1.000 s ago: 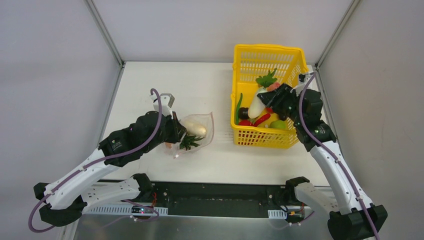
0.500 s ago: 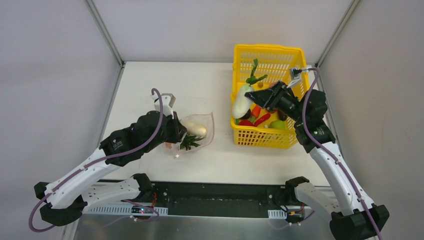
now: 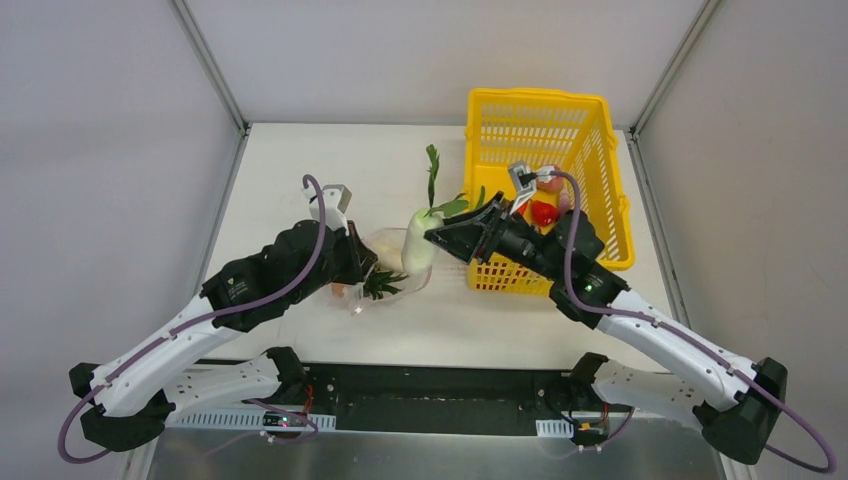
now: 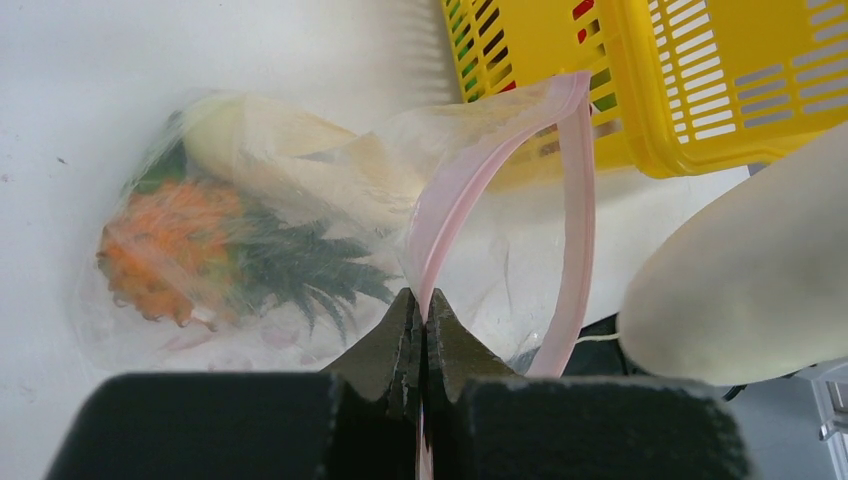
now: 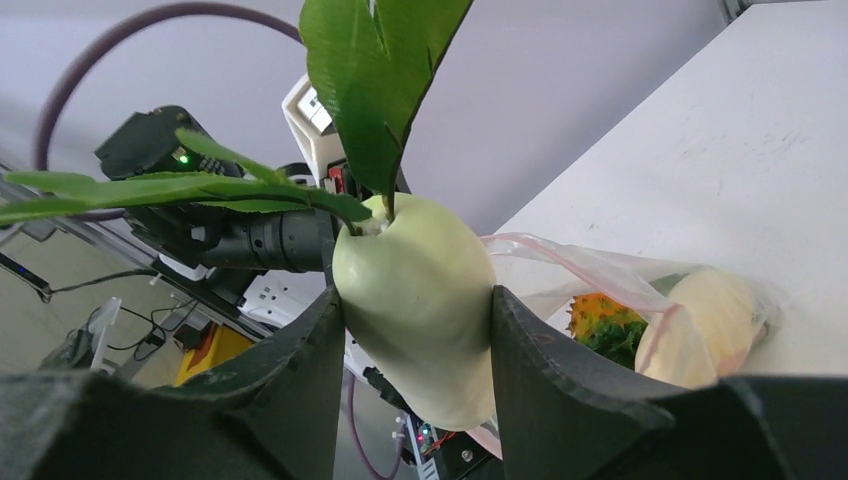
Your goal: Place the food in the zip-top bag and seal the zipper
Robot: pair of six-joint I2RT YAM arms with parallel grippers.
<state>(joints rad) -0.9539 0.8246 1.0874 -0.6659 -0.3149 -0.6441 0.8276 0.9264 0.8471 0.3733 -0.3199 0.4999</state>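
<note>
The clear zip-top bag (image 3: 385,262) lies on the table with its mouth open toward the basket. It holds a pale food piece (image 4: 290,150) and an orange piece with dark green leaves (image 4: 170,240). My left gripper (image 4: 423,310) is shut on the pink zipper strip (image 4: 470,185) and holds the mouth up. My right gripper (image 5: 415,330) is shut on the white radish (image 5: 415,300) with green leaves (image 5: 380,80), holding it just above the bag's mouth. In the top view the radish (image 3: 417,240) hangs at the bag's right edge.
The yellow slotted basket (image 3: 590,150) stands right of the bag; a red piece (image 3: 543,212) and other food lie in it. The right arm reaches across the basket's front. A small grey bracket (image 3: 333,195) sits behind the left arm.
My right gripper has carried the radish left out of the basket to just over the bag's mouth. The left gripper has held still on the zipper strip.
</note>
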